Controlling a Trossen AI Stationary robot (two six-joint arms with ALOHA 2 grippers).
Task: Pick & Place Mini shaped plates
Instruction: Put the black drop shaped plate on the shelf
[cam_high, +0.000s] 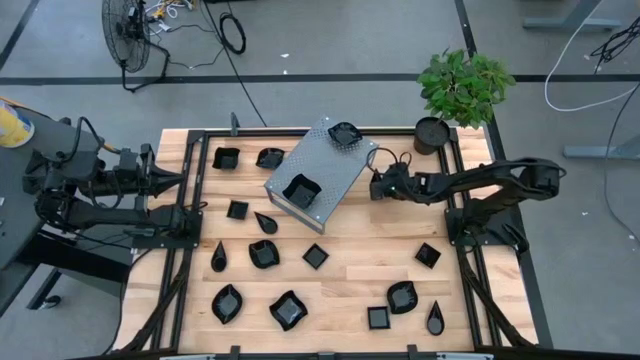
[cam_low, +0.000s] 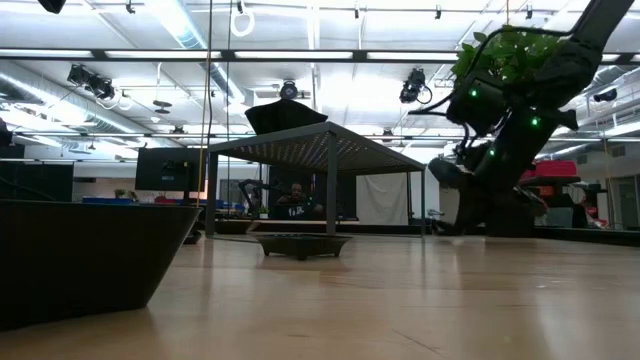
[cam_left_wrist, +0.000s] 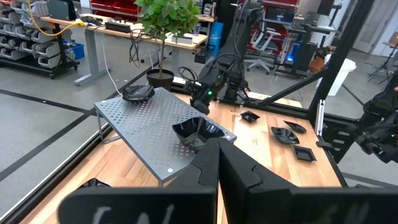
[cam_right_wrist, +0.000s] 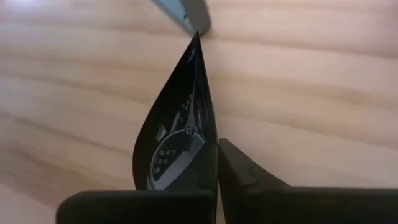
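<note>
Right jaws (cam_right_wrist: 217, 163) pinch a glossy black teardrop plate (cam_right_wrist: 176, 134) (tip outward).

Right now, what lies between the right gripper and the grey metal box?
The teardrop plate held by the right gripper, tip toward the box; right wrist view.

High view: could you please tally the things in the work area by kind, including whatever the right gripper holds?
Plates: 16 (2 on the box, 1 in the right gripper)
Box: 1
Potted plant: 1
Total: 18
</note>
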